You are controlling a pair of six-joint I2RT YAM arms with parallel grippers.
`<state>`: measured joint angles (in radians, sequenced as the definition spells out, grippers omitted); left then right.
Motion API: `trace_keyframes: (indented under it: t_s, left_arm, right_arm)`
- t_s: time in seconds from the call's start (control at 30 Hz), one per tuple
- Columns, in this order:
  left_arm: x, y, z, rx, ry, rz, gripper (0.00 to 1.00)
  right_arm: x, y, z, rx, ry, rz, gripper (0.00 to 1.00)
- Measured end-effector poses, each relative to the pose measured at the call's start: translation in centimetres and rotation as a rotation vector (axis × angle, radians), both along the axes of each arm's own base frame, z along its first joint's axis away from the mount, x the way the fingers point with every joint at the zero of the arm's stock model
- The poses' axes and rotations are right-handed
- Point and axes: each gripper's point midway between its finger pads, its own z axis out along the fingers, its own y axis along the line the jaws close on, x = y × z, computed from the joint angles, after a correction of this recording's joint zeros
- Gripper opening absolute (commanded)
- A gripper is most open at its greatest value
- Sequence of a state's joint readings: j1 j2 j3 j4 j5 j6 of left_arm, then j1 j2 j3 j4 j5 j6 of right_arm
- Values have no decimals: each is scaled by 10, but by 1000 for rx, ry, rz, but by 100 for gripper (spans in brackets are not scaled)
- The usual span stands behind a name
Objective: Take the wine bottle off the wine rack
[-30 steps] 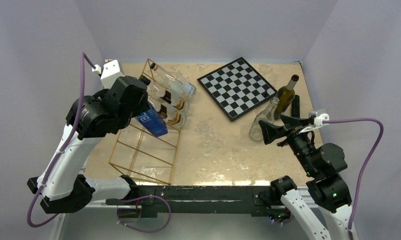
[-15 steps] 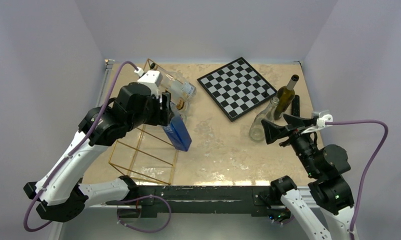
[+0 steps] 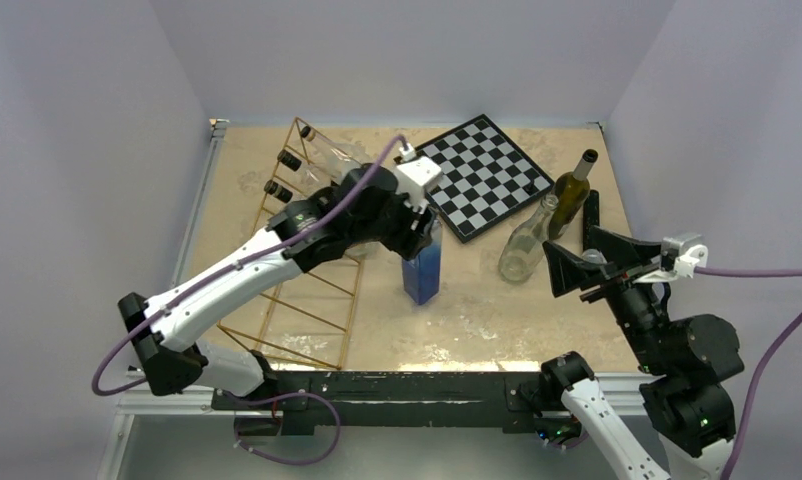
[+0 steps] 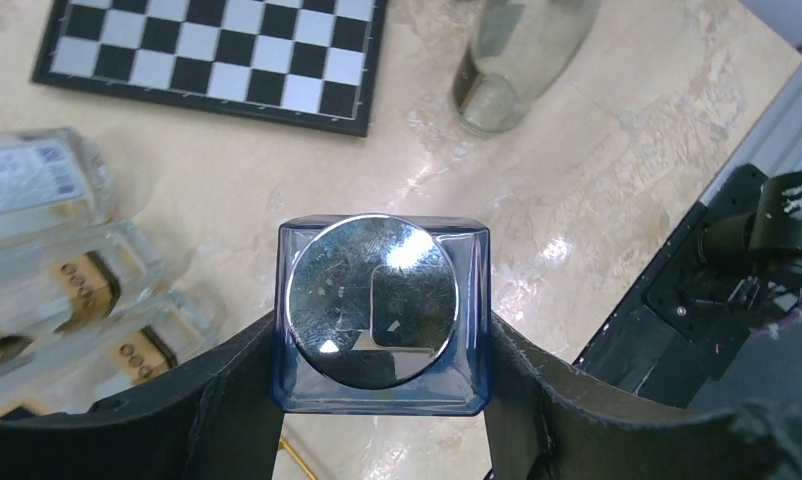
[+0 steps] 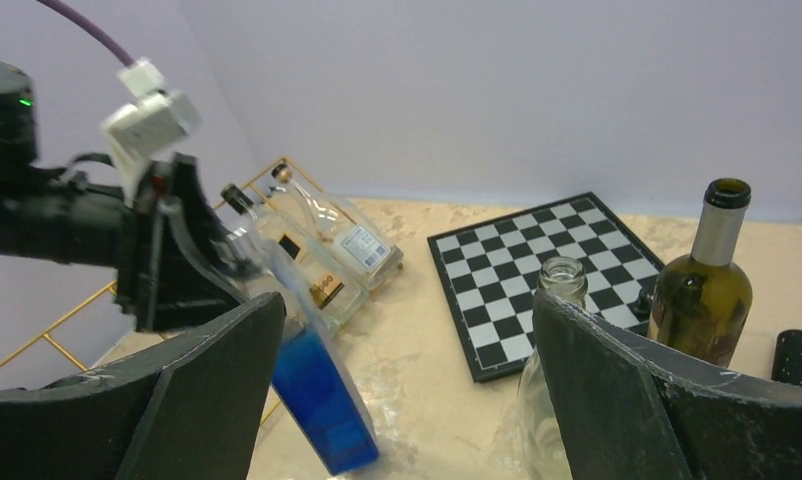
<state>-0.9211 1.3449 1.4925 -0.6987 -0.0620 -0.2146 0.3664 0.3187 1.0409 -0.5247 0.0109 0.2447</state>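
Beige tabletop (image 3: 477,300), centre: my left gripper (image 4: 382,330) clamped the shoulders of a slick-looking square blue glass bottle (image 3: 421,270); right gripper (image 3: 582,262) gaped.

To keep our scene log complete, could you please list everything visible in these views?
blue square glass bottle: one, blue, just right of the rack
gold wire wine rack: one, gold, table's left side
clear capped glass bottles: three, clear, lying in the rack
black-and-white chessboard: one, far centre
clear empty glass bottle: one, standing right
olive-green wine bottle: one, far right
small black object: one, beside it
beige marbled table: one
left pincer: black, gripping blue bottle
right pincer: black, open, empty
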Motion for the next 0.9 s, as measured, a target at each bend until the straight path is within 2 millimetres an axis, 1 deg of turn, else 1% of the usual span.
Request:
trace_keyframes:
  t_s: [0.1, 0.2, 0.27, 0.33, 0.57, 0.7, 0.73, 0.77, 0.83, 0.9]
  left_arm:
    - [-5, -33, -9, 29, -8, -82, 0]
    - [-8, -67, -12, 26, -5, -150, 0]
    - [-5, -85, -14, 16, -3, -175, 0]
    - [1, -100, -14, 2, -12, -183, 0]
    - [30, -130, -22, 4, -85, -178, 0]
    - [47, -143, -36, 17, -113, -153, 0]
    - [51, -147, -35, 7, -123, -147, 2]
    - [55, -150, -35, 6, -127, -142, 9]
    - [60, -155, -35, 6, -132, -133, 26]
    - [64, -157, -35, 2, -138, -122, 38]
  right_arm:
    - [-8, -3, 8, 13, -31, 1, 98]
    - [-13, -4, 11, 20, -45, 3, 98]
    - [-13, -4, 11, 22, -45, 2, 98]
    - [-13, -4, 10, 21, -42, 2, 98]
    - [-18, -7, 7, 20, -40, 0, 99]
    - [-20, -8, 6, 19, -37, -5, 99]
    - [-19, -9, 5, 17, -36, -6, 99]
    - [-19, -9, 5, 16, -34, -7, 99]
    - [-20, -9, 4, 15, -32, -9, 99]
    - [-21, -11, 3, 17, -36, -17, 99]
